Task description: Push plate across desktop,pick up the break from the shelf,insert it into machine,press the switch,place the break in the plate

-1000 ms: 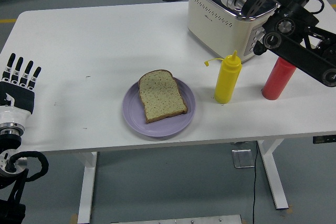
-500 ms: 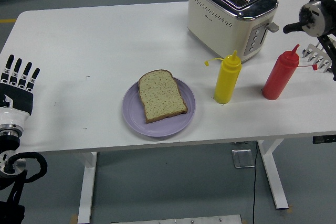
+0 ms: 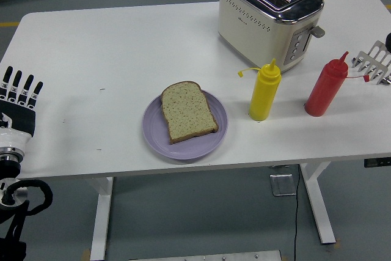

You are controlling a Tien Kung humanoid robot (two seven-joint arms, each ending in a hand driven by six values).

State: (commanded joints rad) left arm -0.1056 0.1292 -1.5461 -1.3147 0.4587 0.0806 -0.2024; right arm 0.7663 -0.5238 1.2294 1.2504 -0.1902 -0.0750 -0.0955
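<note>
**Bread on plate, hand apart**

Bread point(image 3: 188, 112) is seen lying flat on the purple plate point(image 3: 157, 137) near the table's point(image 3: 110, 53) front edge. The left hand point(image 3: 18, 99), fingers extended and empty, is held well apart at the left edge. The toaster point(image 3: 269, 16) is set farther back.

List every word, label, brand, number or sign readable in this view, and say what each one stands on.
No text can be read here.
Cream and chrome toaster: a small dark mark on its side wall, too small and blurred to read.
Yellow squeeze bottle: no label visible.
Red squeeze bottle: no label visible.
Purple plate holding the slice of bread: no print.
</note>
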